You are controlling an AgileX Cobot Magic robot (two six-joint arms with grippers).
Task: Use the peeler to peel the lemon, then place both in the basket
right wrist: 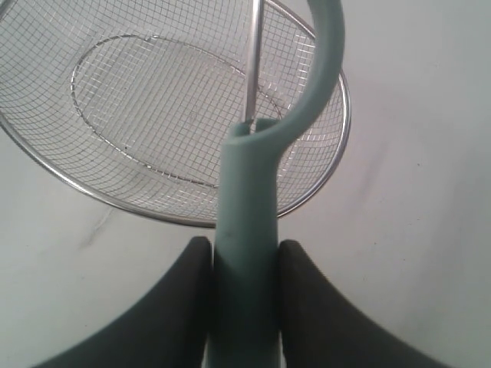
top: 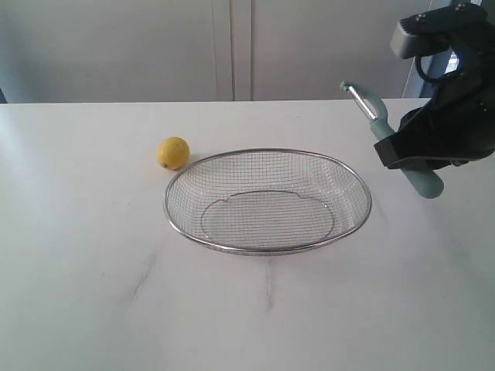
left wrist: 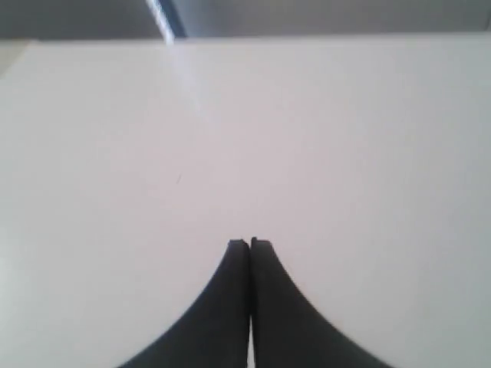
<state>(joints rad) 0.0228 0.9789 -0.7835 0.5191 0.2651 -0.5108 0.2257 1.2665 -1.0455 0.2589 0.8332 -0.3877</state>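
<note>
White tabletop [top: 93,270] lies beneath the right claw [right wrist: 245,244], clenched around the peeler [right wrist: 249,184] (left claw [left wrist: 250,244] pressed shut, tip to tip).

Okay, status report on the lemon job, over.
Right gripper shut on teal-handled swivel peeler. Left gripper shut, empty. Round yellow lemon beside silver wire-mesh basket. Nothing blocking.

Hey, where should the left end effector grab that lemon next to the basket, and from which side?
Grip the lemon across its round middle, coming from above. Bare table lies left of it, but the basket rim is close on its near right, so avoid closing from that side. The left end effector is shut; open it first.
</note>
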